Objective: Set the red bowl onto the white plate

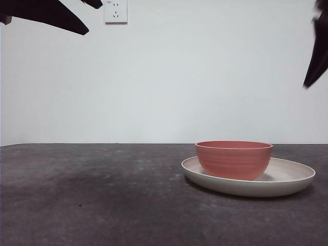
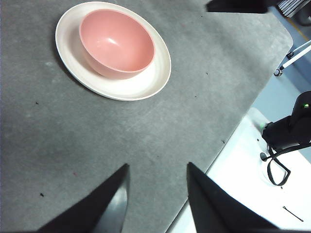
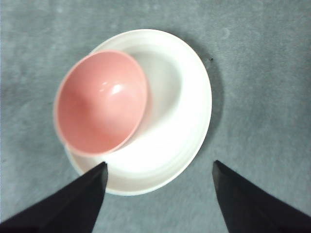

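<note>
My left gripper [image 2: 158, 194] hangs high and well apart from the white plate [image 1: 292, 179], its 2 jaws spread with nothing between them, only grey table [image 1: 92, 195] below. In the front view it shows only as a dark tip at the upper corner.

On to the plate: wide, shallow, off-white, lying flat. On it sits the red bowl [image 1: 234, 160], salmon-pink, matte, faintly ridged around the outside, upright with its mouth facing straight up. It is round, so I can name no long axis. It is empty, and it rests off-centre on the plate, close against 1 side of the rim, leaving a broad bare crescent opposite.

My right gripper [image 3: 159, 182] hovers above the plate, jaws wide apart, touching neither bowl nor plate.

A wall socket [image 1: 116, 11] is on the wall behind.
</note>
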{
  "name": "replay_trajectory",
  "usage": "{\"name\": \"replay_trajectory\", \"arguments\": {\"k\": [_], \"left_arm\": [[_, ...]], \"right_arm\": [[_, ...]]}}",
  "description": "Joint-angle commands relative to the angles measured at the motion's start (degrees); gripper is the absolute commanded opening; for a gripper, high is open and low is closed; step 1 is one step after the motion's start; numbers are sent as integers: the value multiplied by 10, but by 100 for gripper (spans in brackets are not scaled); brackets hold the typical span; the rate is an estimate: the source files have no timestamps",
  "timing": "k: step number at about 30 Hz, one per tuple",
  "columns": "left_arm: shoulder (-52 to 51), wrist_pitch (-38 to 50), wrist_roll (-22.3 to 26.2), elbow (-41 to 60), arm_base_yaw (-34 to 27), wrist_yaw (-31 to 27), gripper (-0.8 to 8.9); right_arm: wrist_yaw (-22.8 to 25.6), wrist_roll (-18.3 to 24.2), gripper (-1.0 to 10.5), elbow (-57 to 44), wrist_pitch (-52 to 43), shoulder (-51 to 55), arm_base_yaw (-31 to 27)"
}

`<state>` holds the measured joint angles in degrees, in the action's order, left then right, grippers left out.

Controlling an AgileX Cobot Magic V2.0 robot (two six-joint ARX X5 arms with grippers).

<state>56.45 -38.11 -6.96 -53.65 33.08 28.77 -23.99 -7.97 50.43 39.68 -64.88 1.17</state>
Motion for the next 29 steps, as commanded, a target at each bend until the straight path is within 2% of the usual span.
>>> {"name": "replay_trajectory", "arguments": {"k": [1, 7, 13, 21, 26, 29], "left_arm": [[3, 4, 5, -6, 4, 4, 185], [3, 4, 5, -6, 4, 4, 185], [3, 4, 5, -6, 4, 4, 185], [3, 4, 5, -6, 3, 4, 185], [3, 4, 5, -6, 4, 4, 185], [3, 4, 5, -6, 3, 4, 185]], "right_arm": [[0, -6, 324, 9, -26, -57, 0], [0, -6, 321, 9, -77, -138, 1], [0, -6, 250, 9, -110, -189, 1], [0, -6, 244, 9, -133, -234, 2], [0, -6, 168, 9, -142, -255, 2], [0, -5, 162, 9, -147, -263, 2]]}}
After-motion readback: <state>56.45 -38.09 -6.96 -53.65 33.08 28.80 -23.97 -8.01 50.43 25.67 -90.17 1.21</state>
